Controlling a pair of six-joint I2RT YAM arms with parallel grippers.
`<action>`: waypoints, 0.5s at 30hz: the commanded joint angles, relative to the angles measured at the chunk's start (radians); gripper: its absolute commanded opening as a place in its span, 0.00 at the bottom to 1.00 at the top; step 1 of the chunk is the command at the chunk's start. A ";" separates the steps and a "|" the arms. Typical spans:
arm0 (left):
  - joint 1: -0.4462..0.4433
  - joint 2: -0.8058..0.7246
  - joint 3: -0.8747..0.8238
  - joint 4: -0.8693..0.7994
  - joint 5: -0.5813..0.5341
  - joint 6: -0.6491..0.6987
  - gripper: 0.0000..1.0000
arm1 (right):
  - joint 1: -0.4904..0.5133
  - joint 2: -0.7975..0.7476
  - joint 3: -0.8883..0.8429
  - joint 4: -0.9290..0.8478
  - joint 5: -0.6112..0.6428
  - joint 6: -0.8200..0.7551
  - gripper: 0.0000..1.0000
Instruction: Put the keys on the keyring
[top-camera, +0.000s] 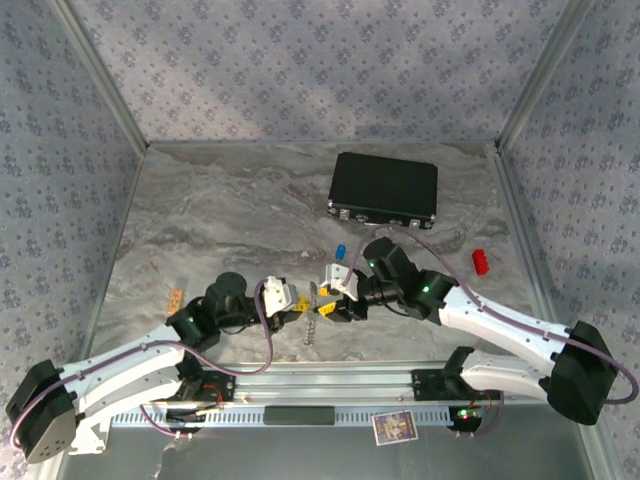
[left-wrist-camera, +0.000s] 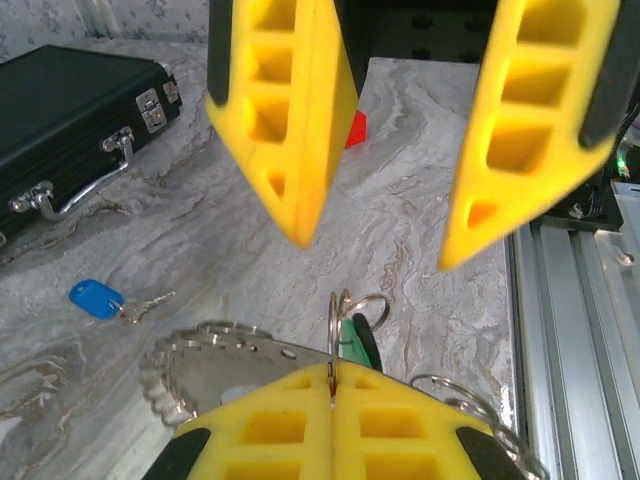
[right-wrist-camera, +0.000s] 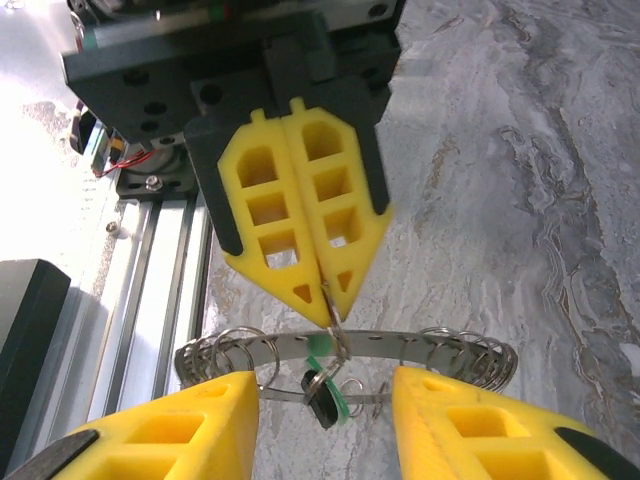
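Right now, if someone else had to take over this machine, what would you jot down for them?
The left gripper is shut, pinching the rim of the keyring.
The right gripper is open, facing the left one and holding nothing.
The green key hangs at the keyring right by the pinch. It looks threaded on, though I can't be sure.
The blue key lies loose on the table, apart from the ring, towards the black case.
Done: probably the green key. Left: getting the blue key onto the ring.
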 joint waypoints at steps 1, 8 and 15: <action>-0.003 -0.002 -0.040 0.216 0.027 -0.045 0.00 | -0.011 -0.005 -0.021 0.083 -0.082 0.037 0.40; -0.003 0.039 -0.068 0.287 0.044 -0.059 0.00 | -0.012 0.047 -0.036 0.136 -0.102 0.059 0.36; -0.004 0.044 -0.082 0.300 0.051 -0.070 0.00 | -0.013 0.071 -0.041 0.151 -0.076 0.063 0.16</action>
